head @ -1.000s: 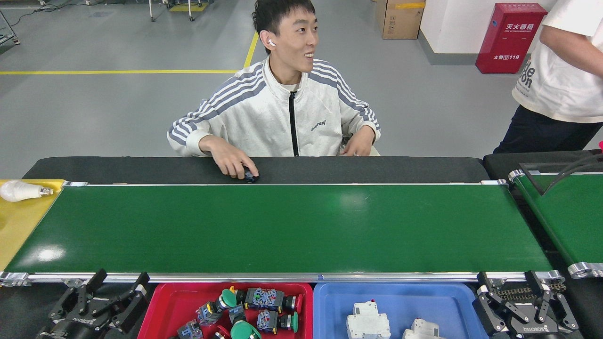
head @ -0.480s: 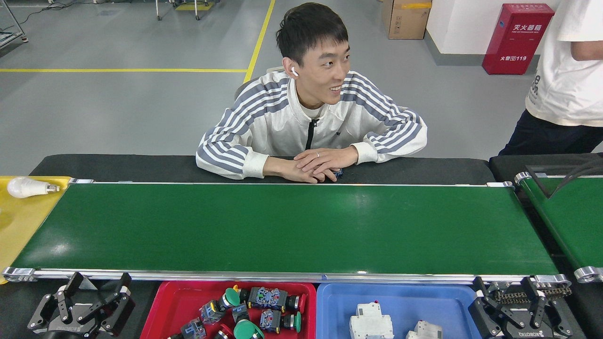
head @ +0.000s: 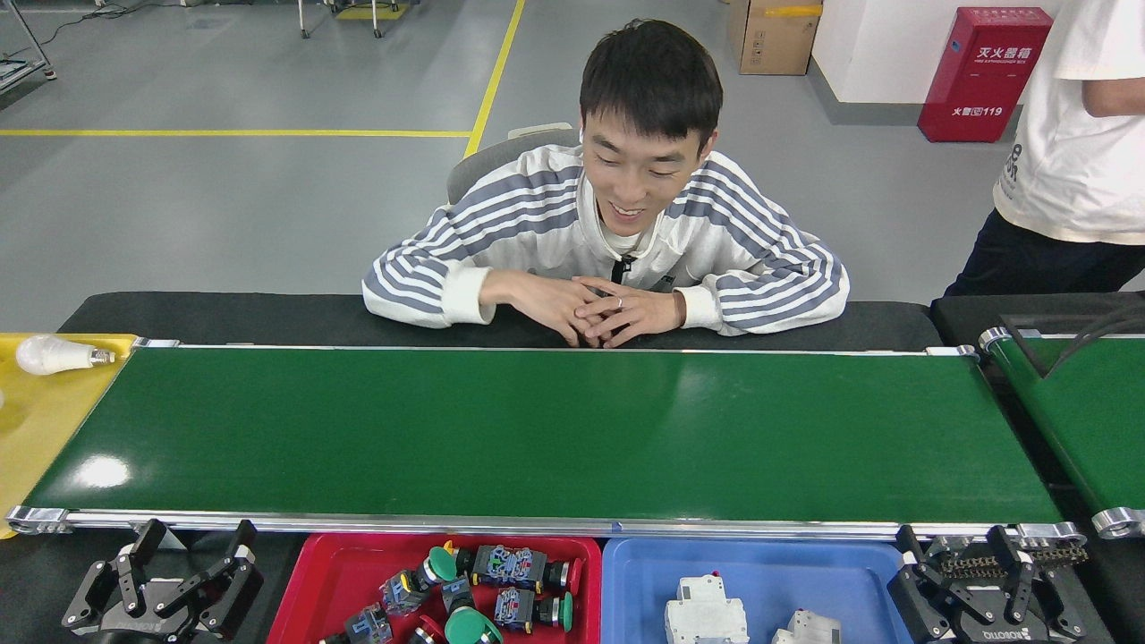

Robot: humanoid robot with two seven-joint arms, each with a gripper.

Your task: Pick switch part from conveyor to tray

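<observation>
Across the middle of the view runs the conveyor (head: 537, 429), a long green belt with silver rails, its surface bare. No switch part lies on it; the switch parts (head: 501, 581) in view all sit in the red tray (head: 309, 590) just near of the belt's near rail, a jumble of grey bodies with green and red caps. Right of that tray, touching it, is a blue tray (head: 805, 572) holding white breakers (head: 702, 613).

At the near left corner the left pincer (head: 183, 559) hangs over the black desk (head: 268, 317), released, its two dark fingers spread apart with nothing between them. At the near right corner the right pincer (head: 957, 555) is likewise released, fingers splayed and empty, just right of the blue tray.

On the far side of the belt a person (head: 617, 241) in a striped jacket leans on the desk's far edge with clasped hands (head: 595, 313) resting close to the far rail. A second person (head: 1064, 152) in a white shirt stands at the far right. Far left, a bulb (head: 54, 355) lies on a yellow surface (head: 36, 429) beside the belt's left end. Another green belt (head: 1082, 420) shows at the right edge, apart from the conveyor. A red cabinet (head: 979, 72) and a carton (head: 774, 36) stand on the floor behind.
</observation>
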